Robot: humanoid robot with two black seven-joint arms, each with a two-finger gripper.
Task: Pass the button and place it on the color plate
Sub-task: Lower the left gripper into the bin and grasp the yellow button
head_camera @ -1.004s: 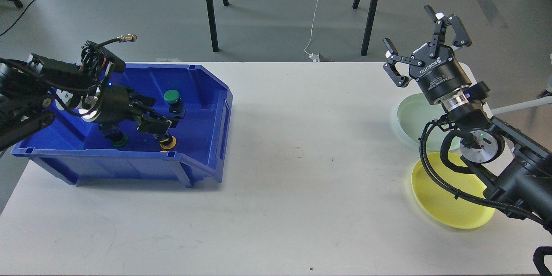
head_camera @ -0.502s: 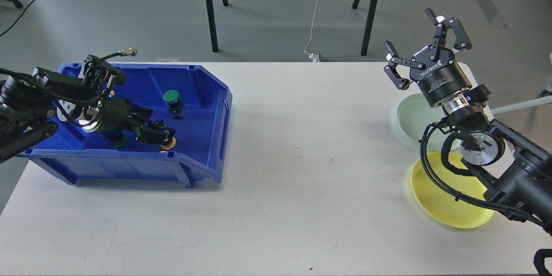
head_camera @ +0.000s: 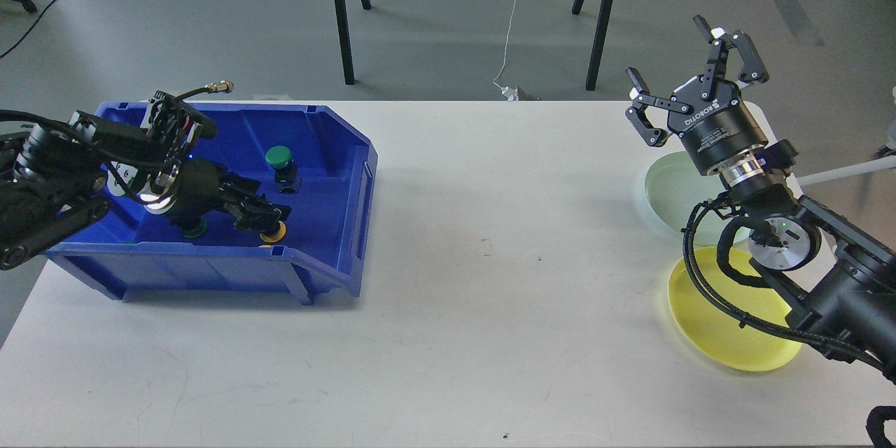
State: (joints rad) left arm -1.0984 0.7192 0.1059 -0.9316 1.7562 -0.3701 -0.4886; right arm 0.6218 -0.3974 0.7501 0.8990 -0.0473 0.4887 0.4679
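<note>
- White tabletop (head_camera: 490,308) fills most of your view, with grey floor, black stand legs and loose cables behind its far edge.
- At far left, your left arm reaches down into the blue bin (head_camera: 336,154), which sits on the left end of the table.
- Your left gripper (head_camera: 264,218) is low inside the bin near the front wall, right at the yellow button (head_camera: 274,232); the fingers are dark and bunched together there, and you cannot tell whether they are actually pinching it or only touching.
- A dark green button (head_camera: 190,228) lies just left of the yellow one, partly hidden under your wrist.
- Another green button (head_camera: 279,156) stands upright on its black body farther back in the bin, apart from the gripper.
- Moving right, the middle of the table is bare apart from a few small marks.
- Your right gripper (head_camera: 689,84) is raised above the table's far right corner, fingers spread wide and holding nothing.
- Below it, the pale green plate (head_camera: 668,189) rests on the table, partly covered by your arm.
- Just in front of that plate, the yellow plate (head_camera: 714,336) lies near the right edge, with cables and the arm crossing over it.
</note>
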